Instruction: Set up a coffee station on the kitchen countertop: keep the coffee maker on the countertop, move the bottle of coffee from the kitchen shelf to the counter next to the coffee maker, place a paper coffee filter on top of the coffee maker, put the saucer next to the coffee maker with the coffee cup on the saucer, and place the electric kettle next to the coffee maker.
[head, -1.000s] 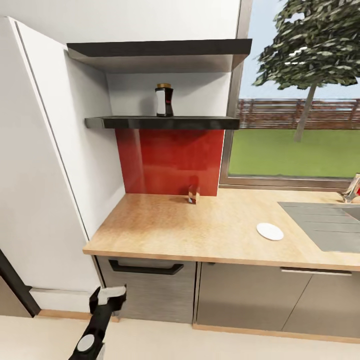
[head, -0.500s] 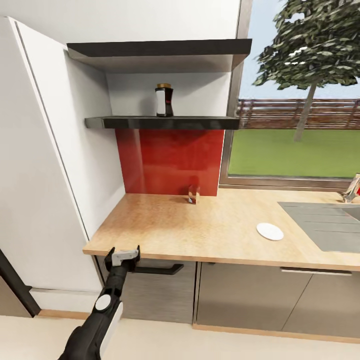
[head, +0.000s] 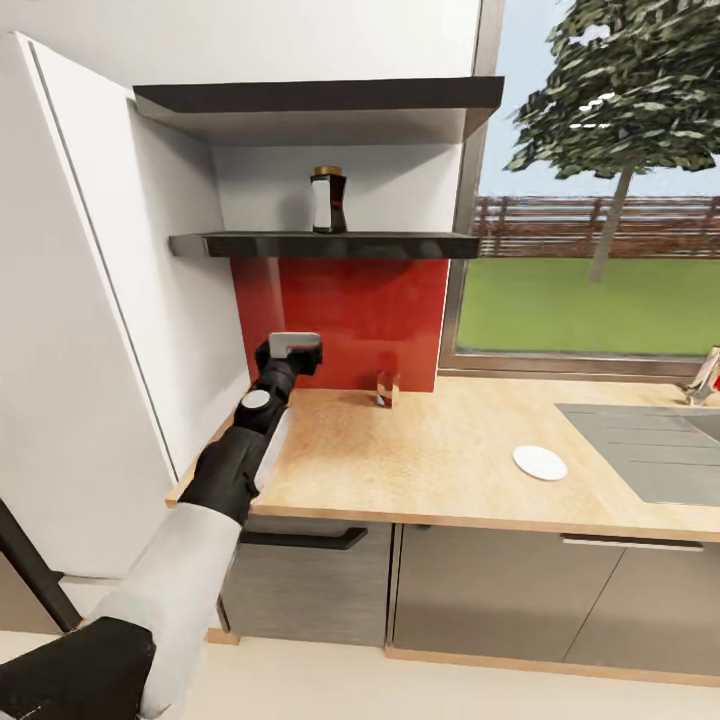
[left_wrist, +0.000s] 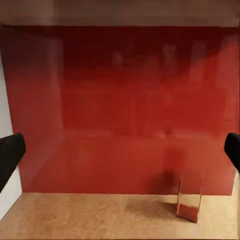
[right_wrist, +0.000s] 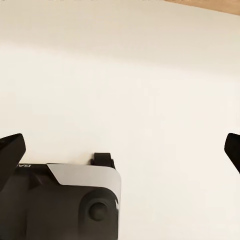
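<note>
The small upright dark-brown, yellow-capped bottle of coffee (head: 328, 201) stands on the black shelf (head: 320, 245) above the left gripper (head: 290, 352), fingers spread apart.

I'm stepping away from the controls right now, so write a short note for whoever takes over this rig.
Left claw: raised over the left end of the countertop, below the shelf, open and empty, facing the red wall panel.
Right claw: open, empty, pointing at the pale floor.
Bottle of coffee: upright on the shelf, not yet moved.
Saucer: flat on the countertop near the sink, no cup on it.
Done: nothing visibly.
Left: bring the bottle down, then find the other items.
</note>
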